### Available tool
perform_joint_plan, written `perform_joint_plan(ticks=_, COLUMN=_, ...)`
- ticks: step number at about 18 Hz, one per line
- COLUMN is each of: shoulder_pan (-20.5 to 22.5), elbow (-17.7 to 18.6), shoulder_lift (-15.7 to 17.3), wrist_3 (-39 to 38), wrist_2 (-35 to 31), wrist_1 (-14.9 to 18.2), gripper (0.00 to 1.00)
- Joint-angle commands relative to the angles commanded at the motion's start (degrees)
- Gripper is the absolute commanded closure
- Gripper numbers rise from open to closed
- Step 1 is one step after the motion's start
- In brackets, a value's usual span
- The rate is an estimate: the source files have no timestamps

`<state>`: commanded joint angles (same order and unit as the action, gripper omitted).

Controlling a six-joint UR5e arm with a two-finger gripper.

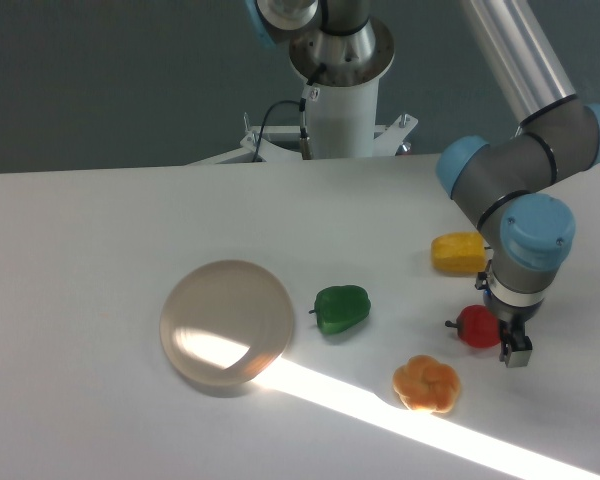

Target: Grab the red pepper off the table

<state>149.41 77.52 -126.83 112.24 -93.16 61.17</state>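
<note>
From my feed I see the red pepper (pixel 477 327) lying on the white counter (pixel 80 240) toward its right side, its dark stem pointing left. The pincer (pixel 512 349) hangs down right at the pepper's right edge, beneath the wrist with its blue cap; only one dark finger (pixel 516 352) shows clearly, its tip well above the counter just beside the pepper. I cannot tell from this angle how wide the pincer stands, but it is not touching the pepper. Just behind the pepper, nearer the robot's base, lies a yellow pepper (pixel 457 253), partly tucked against the arm's elbow. In front and to the left of the red one sits an orange lobed bread roll (pixel 427 384), caught at the edge of a bright band of sunlight that crosses the counter diagonally. Further left, well apart from the pincer, a green pepper (pixel 341 308) rests beside a round, pale, translucent plate (pixel 227 321), the two near each other but not touching.
</note>
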Motion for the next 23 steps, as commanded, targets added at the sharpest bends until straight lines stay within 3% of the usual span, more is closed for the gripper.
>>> perform_joint_plan(ticks=21, shoulder_pan=0.44, elbow=2.29, shoulder_lift=-0.79, wrist_3=-0.35, wrist_2=0.26, wrist_1=0.18, gripper=0.0)
perform_joint_plan(ticks=23, shoulder_pan=0.44, elbow=2.37, shoulder_lift=-0.88, wrist_3=-0.35, wrist_2=0.18, wrist_1=0.18, gripper=0.06)
